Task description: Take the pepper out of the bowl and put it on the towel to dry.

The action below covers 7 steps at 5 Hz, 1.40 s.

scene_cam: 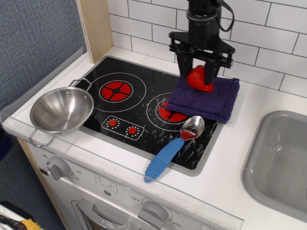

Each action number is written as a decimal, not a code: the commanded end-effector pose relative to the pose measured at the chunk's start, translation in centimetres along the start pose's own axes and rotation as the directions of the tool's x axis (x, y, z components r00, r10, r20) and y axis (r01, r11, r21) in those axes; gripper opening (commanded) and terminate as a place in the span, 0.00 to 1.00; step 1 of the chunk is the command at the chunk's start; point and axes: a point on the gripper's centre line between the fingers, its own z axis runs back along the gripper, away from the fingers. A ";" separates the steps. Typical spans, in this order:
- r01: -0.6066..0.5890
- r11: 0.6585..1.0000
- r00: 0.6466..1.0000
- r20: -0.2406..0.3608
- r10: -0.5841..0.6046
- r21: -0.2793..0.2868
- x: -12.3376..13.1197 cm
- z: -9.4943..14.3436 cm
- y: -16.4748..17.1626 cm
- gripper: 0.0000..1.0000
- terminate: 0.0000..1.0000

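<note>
The red pepper (197, 79) is held between the fingers of my black gripper (197, 76), right over the back part of the dark purple towel (205, 99). Its lower end looks to touch or nearly touch the cloth. The gripper is shut on the pepper. The towel lies over the right burner of the black stovetop. The shiny steel bowl (61, 111) with wire handles sits empty at the front left corner of the stove, far from the gripper.
A spoon with a blue handle (173, 147) lies on the stovetop in front of the towel. A grey sink (278, 163) is at the right. A white tiled wall stands close behind the gripper. A wooden post (96, 28) stands at back left.
</note>
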 end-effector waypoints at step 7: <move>-0.084 0.996 0.995 0.060 0.083 0.016 -4.0 7.6 1.2 1.00 0.00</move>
